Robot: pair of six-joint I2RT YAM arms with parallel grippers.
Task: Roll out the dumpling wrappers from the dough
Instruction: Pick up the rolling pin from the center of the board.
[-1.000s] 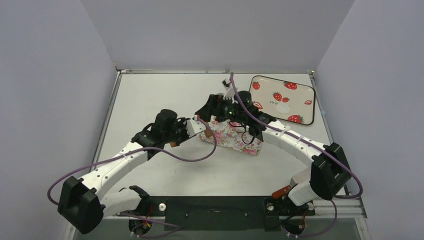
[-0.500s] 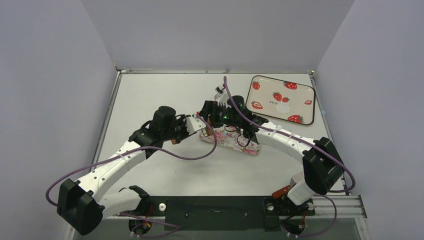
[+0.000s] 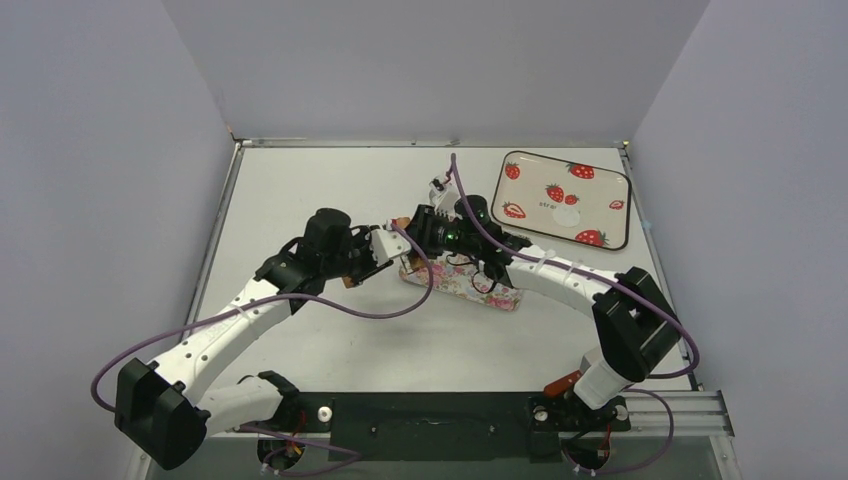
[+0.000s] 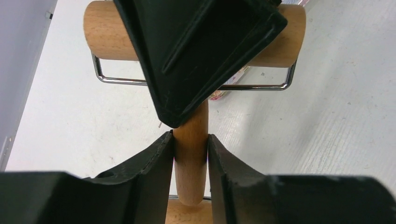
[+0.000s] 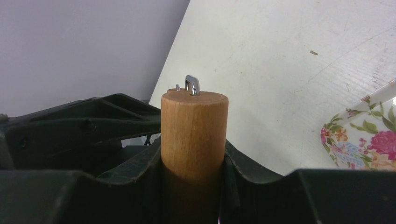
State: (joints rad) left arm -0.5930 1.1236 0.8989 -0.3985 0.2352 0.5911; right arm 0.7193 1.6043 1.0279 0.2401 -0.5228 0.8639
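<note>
- We clamp the wooden roller by its thin handle in our left gripper, just beside the floral tray.
- Our right gripper pinches its barrel.

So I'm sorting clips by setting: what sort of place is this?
Probably a robotics lab test cell, not a kitchen: a white table boxed in by plain walls, the left arm and right arm bolted at its near edge, and a few props: a wooden roller, floral tray and strawberry tray.

tiny dark lettering on strawberry tray, too small to read
</note>
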